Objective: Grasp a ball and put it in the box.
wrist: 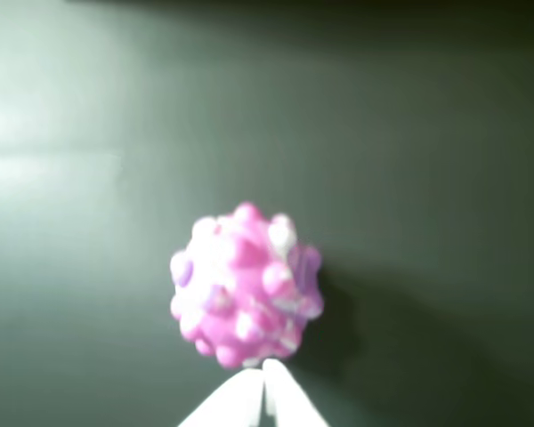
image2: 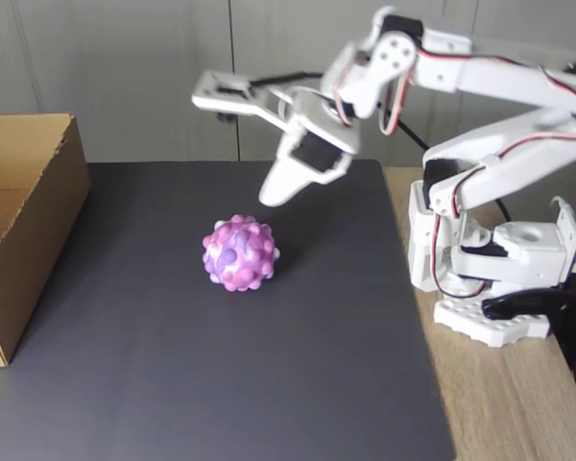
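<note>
- Just below and ahead of my gripper (image2: 276, 192) sits the ball (image2: 239, 253) on the dark mat (image2: 269, 384), untouched; my fingers are pressed together, holding nothing.
- Descending clenched, I would likely nudge the bumpy ball and roll it away.
- Well beyond the ball stands the box (image2: 38, 206); a shallow pinch on soft bumps could slip during that carry.

Wooden table (image2: 499, 413), dark mat (image2: 269, 384), ball (image2: 239, 253), box (image2: 24, 221)
</note>
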